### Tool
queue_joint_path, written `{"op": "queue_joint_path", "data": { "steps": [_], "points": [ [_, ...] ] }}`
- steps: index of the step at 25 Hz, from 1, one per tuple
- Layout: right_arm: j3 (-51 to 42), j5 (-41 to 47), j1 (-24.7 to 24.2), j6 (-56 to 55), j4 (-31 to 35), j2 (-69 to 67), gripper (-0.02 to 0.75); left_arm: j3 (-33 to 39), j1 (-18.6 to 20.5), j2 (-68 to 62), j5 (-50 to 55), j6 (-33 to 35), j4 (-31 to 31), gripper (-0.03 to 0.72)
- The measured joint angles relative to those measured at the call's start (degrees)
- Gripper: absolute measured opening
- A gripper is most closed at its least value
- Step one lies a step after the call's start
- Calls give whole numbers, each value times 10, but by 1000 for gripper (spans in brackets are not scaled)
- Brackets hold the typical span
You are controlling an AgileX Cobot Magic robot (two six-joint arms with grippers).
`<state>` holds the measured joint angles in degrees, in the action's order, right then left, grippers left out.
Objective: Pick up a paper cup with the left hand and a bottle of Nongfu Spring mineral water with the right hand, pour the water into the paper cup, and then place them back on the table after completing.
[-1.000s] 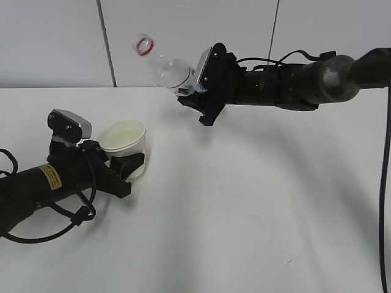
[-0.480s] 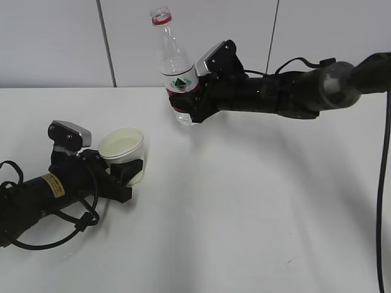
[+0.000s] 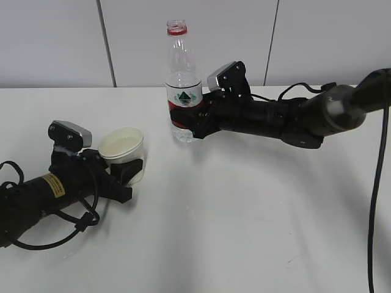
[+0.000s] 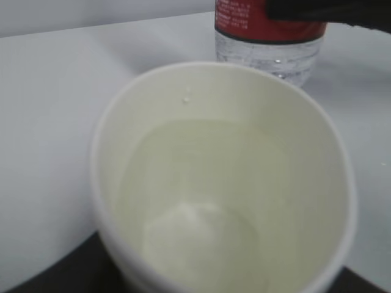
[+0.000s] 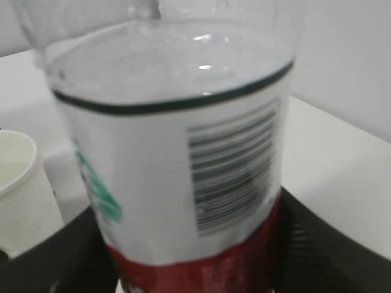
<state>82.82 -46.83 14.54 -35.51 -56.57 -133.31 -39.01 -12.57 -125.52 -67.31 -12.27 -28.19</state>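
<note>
A big white tabletop (image 3: 244, 213) sits in front of a plain grey wall. On the left side, the left gripper (image 3: 125, 171) lies low on the tabletop and is clamped around a paper cup (image 3: 123, 148). The cup is tilted toward the left gripper, and there is clear water (image 4: 201, 183) inside it. On the right side, the right gripper (image 3: 186, 119) is closed tight on the lower part of a water bottle (image 3: 182, 82). The bottle stands up straight with its bottom a little above the tabletop. It has a white and red label and no cap on top. The bottle is near the cup but not touching it.
</note>
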Motion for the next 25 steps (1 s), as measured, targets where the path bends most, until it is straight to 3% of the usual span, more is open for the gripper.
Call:
{"op": "queue_joint_path", "data": {
  "steps": [10, 15, 25],
  "points": [
    [-65, -51, 0, 41, 60, 0, 461, 0, -1, 0, 0, 2, 3, 358],
    [-68, -139, 0, 54, 98, -34, 461, 0, -1, 0, 0, 2, 3, 358],
    [-69, -125, 0, 84, 103, -43, 461, 0, -1, 0, 0, 2, 0, 358]
  ]
}}
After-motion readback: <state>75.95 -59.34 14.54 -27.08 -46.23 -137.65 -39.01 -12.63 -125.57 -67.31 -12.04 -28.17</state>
